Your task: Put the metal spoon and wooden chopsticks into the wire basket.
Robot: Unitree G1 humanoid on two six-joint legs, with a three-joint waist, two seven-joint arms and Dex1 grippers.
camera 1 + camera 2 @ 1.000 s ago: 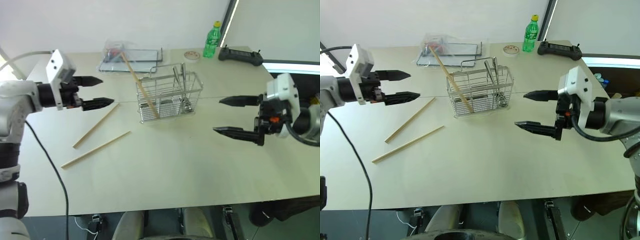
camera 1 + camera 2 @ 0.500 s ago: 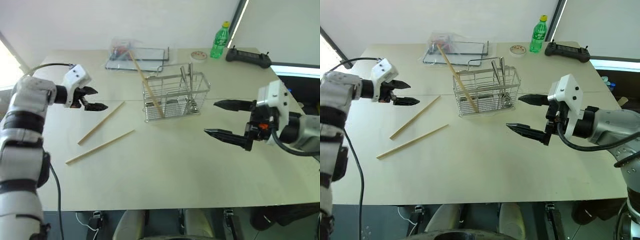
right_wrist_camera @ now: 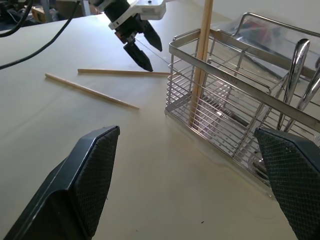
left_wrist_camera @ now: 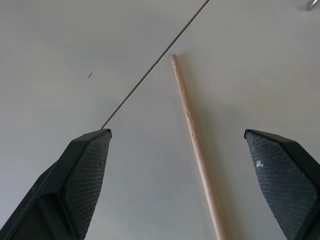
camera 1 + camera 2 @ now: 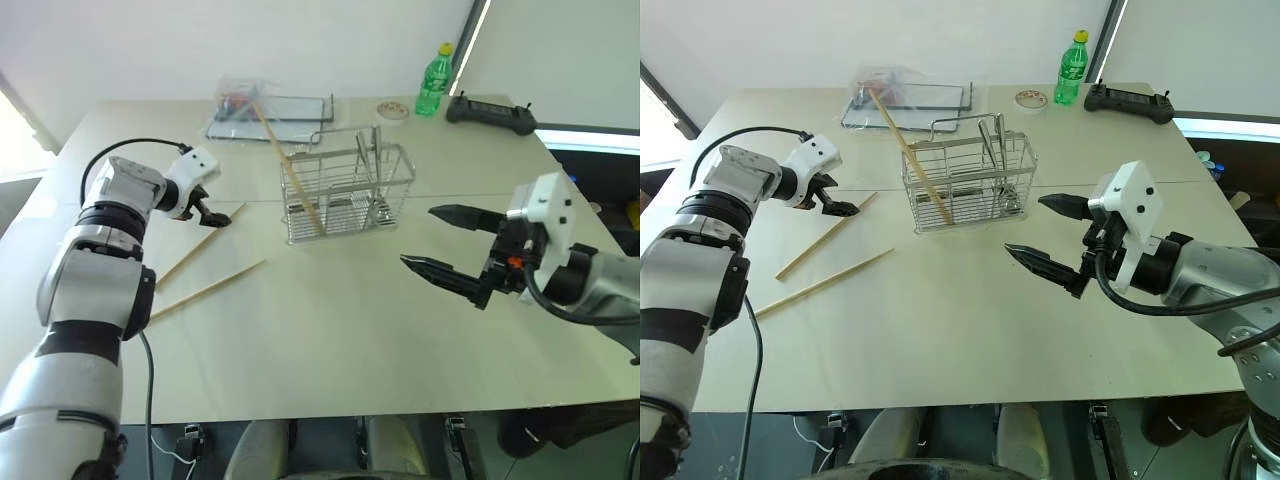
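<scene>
The left gripper (image 4: 177,165) is hanging wide open over the end of one chopstick (image 4: 196,150) on the table (image 5: 330,330), its tips either side of it. The second chopstick (image 5: 205,291) is lying nearer the robot, the basket (image 5: 345,190) to the gripper's right with a third stick (image 5: 285,165) and spoon (image 3: 292,75) inside. The right gripper (image 5: 1045,235) is hovering spread, empty, beside the basket.

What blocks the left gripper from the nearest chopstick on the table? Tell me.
Nothing visible. The open left gripper hangs right above the upper end of the nearest chopstick, with bare table between its fingers and the stick.

chopsticks (image 5: 205,270) left of basket (image 5: 345,195) (apart) —
</scene>
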